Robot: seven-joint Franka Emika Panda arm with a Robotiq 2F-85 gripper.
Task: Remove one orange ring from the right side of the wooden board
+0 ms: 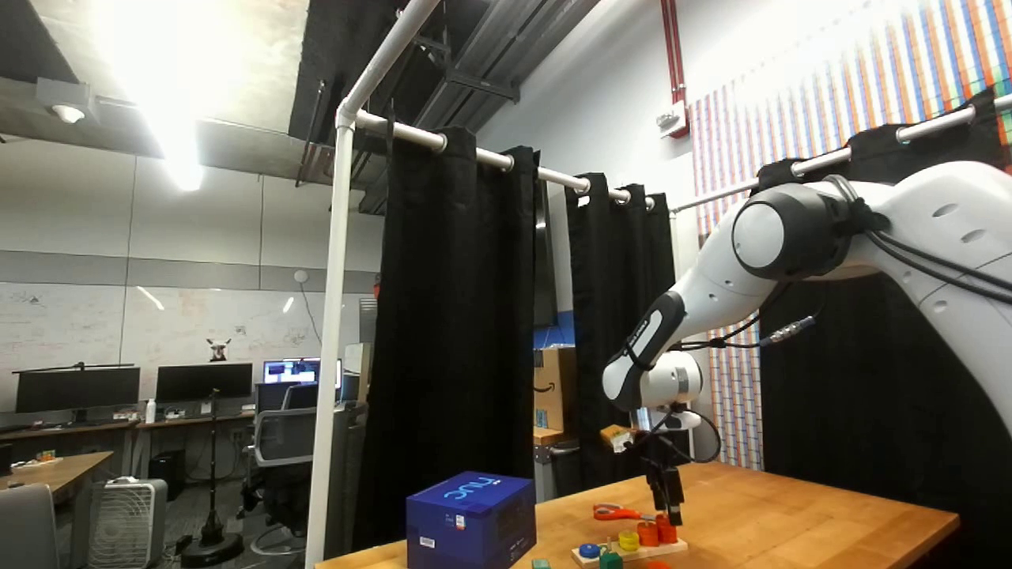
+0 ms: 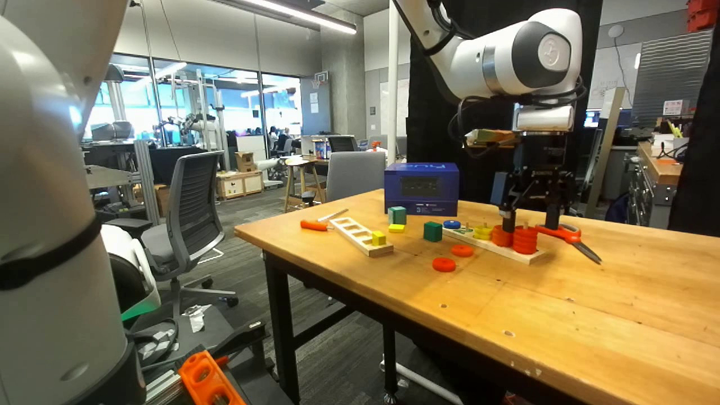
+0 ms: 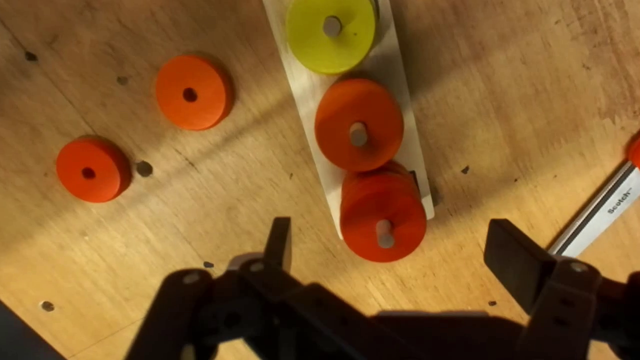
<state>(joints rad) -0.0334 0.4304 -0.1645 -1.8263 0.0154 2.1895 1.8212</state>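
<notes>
The wooden board (image 2: pixel 531 259) lies on the table with pegs holding rings; it also shows in the wrist view (image 3: pixel 306 92). At its end stands a tall stack of red-orange orange rings (image 3: pixel 382 215), also seen in both exterior views (image 2: pixel 525 241) (image 1: pixel 667 531). Beside it is a shorter stack of orange rings (image 3: pixel 350 117). Two loose orange rings (image 3: pixel 192 112) (image 3: pixel 90 185) lie flat on the table. My gripper (image 3: pixel 389 230) is open and empty, pointing down. Its fingers stand apart on both sides of the end stack without visible contact. In an exterior view, one finger (image 2: pixel 530 220) partly hides the shorter stack.
Scissors (image 2: pixel 571 233) lie close by the board's end, near a finger. A yellow ring (image 3: pixel 312 50) and a blue piece (image 2: pixel 451 224) sit on the board. A green block (image 2: pixel 432 231), a slotted wooden tray (image 2: pixel 351 236) and a blue box (image 2: pixel 422 191) stand farther off.
</notes>
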